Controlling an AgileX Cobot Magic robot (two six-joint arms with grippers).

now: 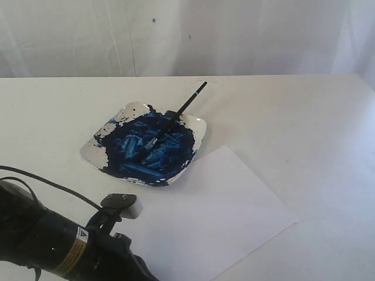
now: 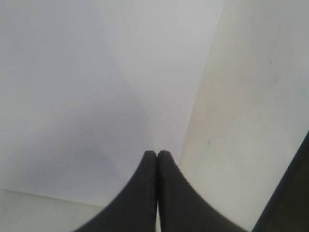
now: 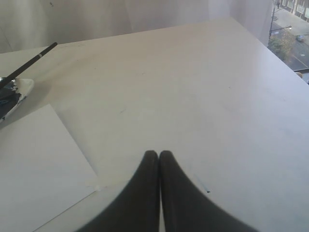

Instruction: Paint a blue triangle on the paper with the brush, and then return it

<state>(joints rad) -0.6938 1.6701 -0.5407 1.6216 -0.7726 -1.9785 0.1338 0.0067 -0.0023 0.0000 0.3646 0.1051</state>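
Paper (image 1: 222, 216): thin, matt white, smooth. Tabletop (image 1: 304, 117) is off-white and smooth with a faint sheen (a few tiny specks). Paint dish (image 1: 200, 127) is glossy white, smeared with wet-looking, ridged dark blue paint (image 1: 176, 149). Brush (image 1: 184, 107) — slim black handle, slightly glossy. Left gripper (image 2: 157, 152) and right gripper (image 3: 159, 153) — matt black, rubbery-looking. Backdrop (image 1: 176, 35) is white cloth, softly creased.

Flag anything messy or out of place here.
Blue paint is smeared across nearly the whole dish, with splatters on its rim. The brush lies in it, handle jutting past the edge. The paper is clean.
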